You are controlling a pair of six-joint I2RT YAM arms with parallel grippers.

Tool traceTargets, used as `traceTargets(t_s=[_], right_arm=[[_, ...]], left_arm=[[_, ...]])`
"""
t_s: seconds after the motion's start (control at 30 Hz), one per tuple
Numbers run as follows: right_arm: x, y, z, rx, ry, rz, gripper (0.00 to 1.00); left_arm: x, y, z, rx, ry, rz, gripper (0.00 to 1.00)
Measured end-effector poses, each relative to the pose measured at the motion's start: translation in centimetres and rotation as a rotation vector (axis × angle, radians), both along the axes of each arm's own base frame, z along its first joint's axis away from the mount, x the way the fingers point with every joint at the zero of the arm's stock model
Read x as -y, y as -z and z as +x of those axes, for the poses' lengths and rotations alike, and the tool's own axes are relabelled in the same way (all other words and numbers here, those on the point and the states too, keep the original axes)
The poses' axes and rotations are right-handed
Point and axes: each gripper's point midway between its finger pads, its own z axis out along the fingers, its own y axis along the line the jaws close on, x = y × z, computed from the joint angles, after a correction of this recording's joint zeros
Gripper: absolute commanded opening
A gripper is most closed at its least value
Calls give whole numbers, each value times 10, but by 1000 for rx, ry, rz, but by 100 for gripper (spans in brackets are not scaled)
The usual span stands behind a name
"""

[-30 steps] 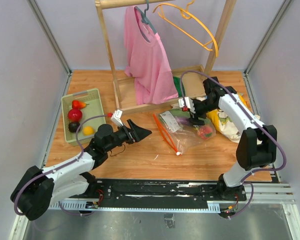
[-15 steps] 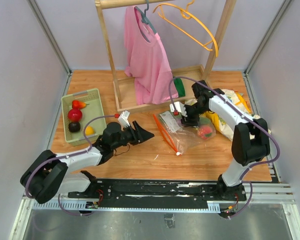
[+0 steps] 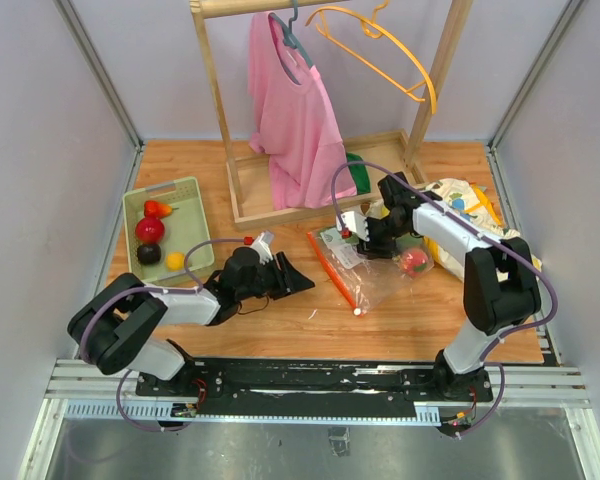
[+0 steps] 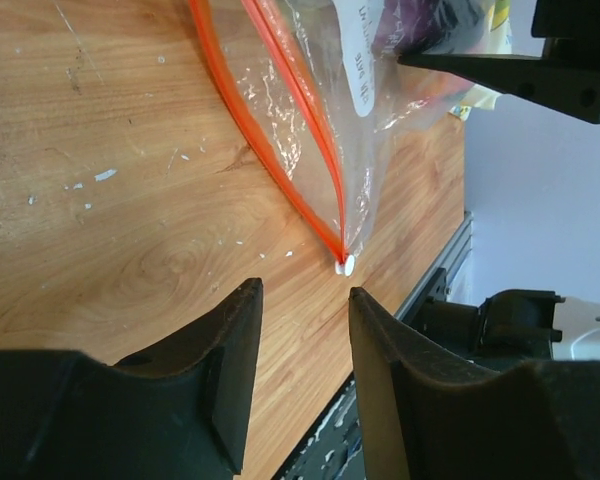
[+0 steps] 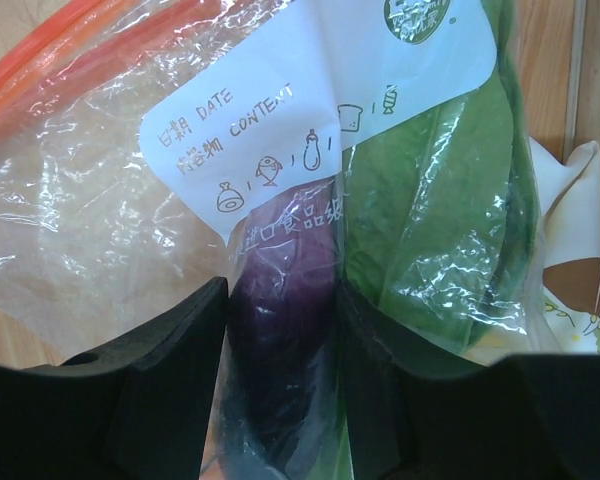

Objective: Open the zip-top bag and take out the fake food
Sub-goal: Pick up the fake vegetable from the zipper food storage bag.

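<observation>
The zip-top bag point(image 3: 375, 280) lies right of centre, its orange-red zipper strip point(image 3: 332, 268) facing left and ending in a white slider point(image 3: 357, 311). My right gripper point(image 3: 366, 240) is down on the bag by its white label point(image 5: 280, 130). In the right wrist view it point(image 5: 280, 300) is part open over a purple fake food piece point(image 5: 285, 270) in the bag, with a green piece point(image 5: 430, 230) beside it. A red piece point(image 3: 414, 262) shows in the bag. My left gripper point(image 3: 300, 282) is open and empty, low over the wood, just left of the zipper point(image 4: 280, 150). The slider point(image 4: 346, 264) lies ahead of it point(image 4: 302, 300).
A pale green tray point(image 3: 180, 186) at the left holds red, dark and yellow pieces point(image 3: 150, 230). A wooden rack point(image 3: 220, 110) with a pink shirt point(image 3: 295, 120) and yellow hanger point(image 3: 380, 55) stands behind. The dinosaur-print cloth point(image 3: 465, 205) lies at the right.
My left gripper has moved right and lower, toward the bag's zipper. My right gripper has moved down over the labelled part of the bag and partly closed.
</observation>
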Motion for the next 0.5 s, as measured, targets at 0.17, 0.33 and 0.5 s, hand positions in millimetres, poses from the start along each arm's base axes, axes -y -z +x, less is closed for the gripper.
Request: traceTargets(t_s=[0.17, 0.33, 0.5], right_arm=[[0, -1, 1, 13, 10, -10, 28], [-1, 0, -5, -12, -1, 0, 14], [-7, -2, -21, -70, -38, 37, 10]], left_arm=[[4, 8, -3, -27, 17, 6, 42], [6, 14, -6, -45, 28, 9, 43], [8, 13, -7, -44, 34, 1, 43]])
